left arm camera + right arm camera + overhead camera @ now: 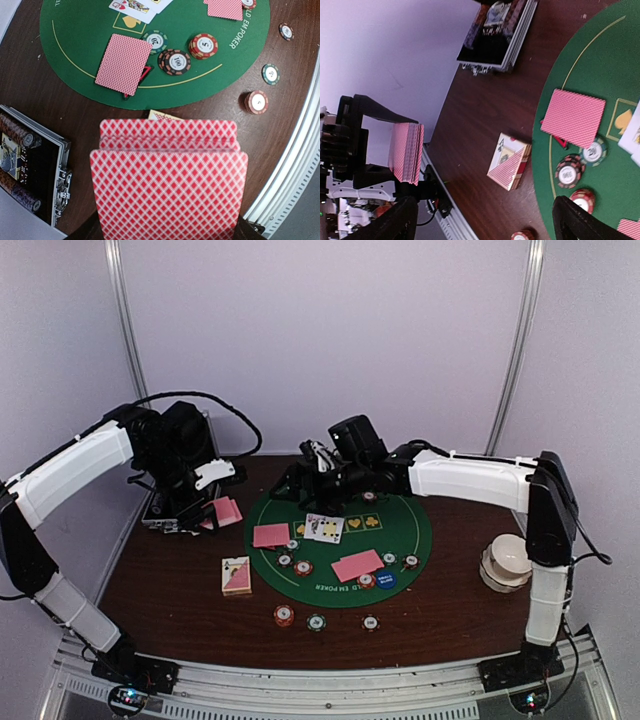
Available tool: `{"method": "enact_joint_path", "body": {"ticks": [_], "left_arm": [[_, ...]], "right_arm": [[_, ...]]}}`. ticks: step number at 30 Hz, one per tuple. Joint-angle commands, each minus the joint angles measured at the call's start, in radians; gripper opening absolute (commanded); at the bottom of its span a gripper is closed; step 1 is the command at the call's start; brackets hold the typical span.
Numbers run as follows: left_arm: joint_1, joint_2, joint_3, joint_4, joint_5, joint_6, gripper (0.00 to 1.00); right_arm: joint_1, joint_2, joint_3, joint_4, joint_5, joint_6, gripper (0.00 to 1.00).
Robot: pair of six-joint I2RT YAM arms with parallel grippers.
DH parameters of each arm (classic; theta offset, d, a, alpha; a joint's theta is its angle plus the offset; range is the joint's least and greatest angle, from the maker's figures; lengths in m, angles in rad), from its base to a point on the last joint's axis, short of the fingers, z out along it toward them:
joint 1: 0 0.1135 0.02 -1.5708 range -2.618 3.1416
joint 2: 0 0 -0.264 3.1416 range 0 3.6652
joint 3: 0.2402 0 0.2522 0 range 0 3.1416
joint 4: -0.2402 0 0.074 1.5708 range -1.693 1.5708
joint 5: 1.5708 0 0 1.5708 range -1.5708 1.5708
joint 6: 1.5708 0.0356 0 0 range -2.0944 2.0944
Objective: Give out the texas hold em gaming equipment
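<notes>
My left gripper [207,508] is shut on a fanned stack of pink-red-backed playing cards [167,185], held above the table left of the green mat; the cards hide its fingers in the left wrist view. The stack also shows in the right wrist view [406,152]. My right gripper [292,483] hangs open and empty over the mat's far left edge, its fingers [395,220] wide apart. A face-down card [123,63] lies on the mat over a black-red triangle [145,74]. Striped chips [174,61] lie beside it. A second face-down card [357,565] and a blue disc [385,579] lie nearer the front.
The open black case [165,515] lies at the left, under my left arm. A card box [236,576] lies left of the green mat [415,530]. Three loose chips [316,621] lie near the front edge. Face-up cards [324,528] sit mid-mat. White bowls [507,562] stand right.
</notes>
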Motion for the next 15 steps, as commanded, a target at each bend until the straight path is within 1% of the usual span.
{"method": "enact_joint_path", "body": {"ticks": [1,4,11,15], "left_arm": [[0.002,-0.007,0.037,0.003,0.020,0.003,0.00],[0.002,-0.006,0.043,0.003,0.023,0.003,0.00],[0.002,-0.003,0.040,0.002,0.032,0.002,0.00],[0.002,-0.002,0.040,0.003,0.034,0.003,0.00]], "right_arm": [[0.018,0.051,0.057,0.059,-0.225,0.207,0.97],[0.028,0.088,0.090,0.060,-0.264,0.238,0.96],[0.053,0.147,0.087,0.193,-0.321,0.359,0.93],[0.068,0.181,0.117,0.232,-0.331,0.404,0.92]]}}
